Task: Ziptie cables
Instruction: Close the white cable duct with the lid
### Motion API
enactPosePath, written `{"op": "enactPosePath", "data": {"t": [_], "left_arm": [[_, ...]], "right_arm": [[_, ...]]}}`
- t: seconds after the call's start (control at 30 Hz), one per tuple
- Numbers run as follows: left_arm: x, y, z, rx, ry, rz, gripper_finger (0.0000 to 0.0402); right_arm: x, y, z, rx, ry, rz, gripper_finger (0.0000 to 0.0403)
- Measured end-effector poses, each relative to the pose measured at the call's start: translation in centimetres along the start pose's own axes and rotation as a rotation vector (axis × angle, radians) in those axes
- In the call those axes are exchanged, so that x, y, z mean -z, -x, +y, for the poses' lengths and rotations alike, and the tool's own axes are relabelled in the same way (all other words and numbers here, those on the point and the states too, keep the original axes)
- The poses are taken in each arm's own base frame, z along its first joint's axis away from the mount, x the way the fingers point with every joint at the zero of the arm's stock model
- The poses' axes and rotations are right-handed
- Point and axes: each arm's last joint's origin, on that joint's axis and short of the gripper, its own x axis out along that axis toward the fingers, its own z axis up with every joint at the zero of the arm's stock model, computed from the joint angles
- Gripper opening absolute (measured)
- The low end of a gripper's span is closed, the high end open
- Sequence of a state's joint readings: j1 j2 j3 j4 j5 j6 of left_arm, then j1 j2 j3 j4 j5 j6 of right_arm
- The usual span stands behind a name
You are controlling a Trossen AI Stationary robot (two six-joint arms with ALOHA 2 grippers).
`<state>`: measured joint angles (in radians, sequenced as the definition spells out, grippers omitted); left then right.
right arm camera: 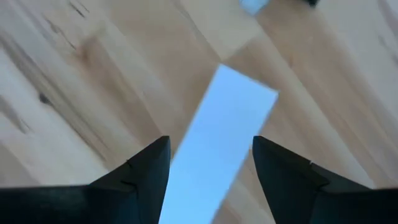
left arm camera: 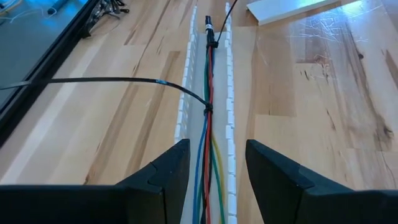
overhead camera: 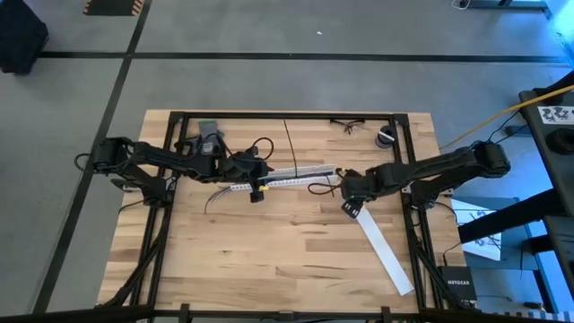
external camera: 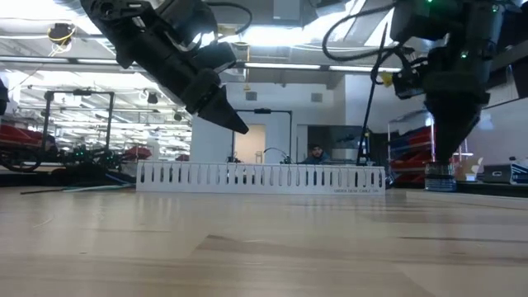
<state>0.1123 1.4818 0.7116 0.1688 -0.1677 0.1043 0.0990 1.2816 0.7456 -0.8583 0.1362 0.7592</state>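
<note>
The cables (left arm camera: 208, 162), red, blue, green and yellow wires, lie lengthwise inside the white slotted channel (left arm camera: 185, 93), which rests on the wooden table (overhead camera: 269, 251). Two black zipties are looped around them. One (left arm camera: 207, 110) has a long tail (left arm camera: 112, 79) reaching toward the table's far edge. The other (left arm camera: 212, 42) sits nearer the channel's right end. My left gripper (left arm camera: 216, 146) hovers open above the channel's left end (overhead camera: 256, 194), slanting down along it. My right gripper (right arm camera: 210, 142) is open, pointing down over the upper end of a flat white strip (right arm camera: 230, 118).
The flat white strip (overhead camera: 386, 254) lies slanting from beside the channel's right end toward the table's near right corner. Small items sit at the far edge: a grey-green object (overhead camera: 209, 135), a dark tool (overhead camera: 345, 126) and a small roll (overhead camera: 386, 136). Black frame rails (overhead camera: 287, 115) border the table.
</note>
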Motion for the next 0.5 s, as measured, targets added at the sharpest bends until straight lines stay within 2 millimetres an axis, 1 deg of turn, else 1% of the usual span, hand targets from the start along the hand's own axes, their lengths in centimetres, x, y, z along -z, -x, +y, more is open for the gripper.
{"op": "enactPosePath", "data": {"t": [0.13,0.3,0.4,0.5], "left_arm": [[0.0,0.0,-0.1,0.008,0.001,0.002,0.015],[0.1,0.0,-0.2,0.012,-0.001,0.01,0.015],[0.2,0.0,-0.2,0.014,-0.003,0.026,0.015],[0.3,0.0,-0.2,0.015,-0.004,0.031,0.015]], "right_arm": [[-0.2,0.0,-0.1,0.051,-0.024,-0.065,0.0238],[-0.1,-0.2,-0.4,0.101,-0.064,-0.095,0.0278],[0.5,-1.1,-0.8,0.118,-0.08,-0.083,0.0299],[1.3,-2.4,-0.6,0.075,-0.1,-0.115,0.0311]]}}
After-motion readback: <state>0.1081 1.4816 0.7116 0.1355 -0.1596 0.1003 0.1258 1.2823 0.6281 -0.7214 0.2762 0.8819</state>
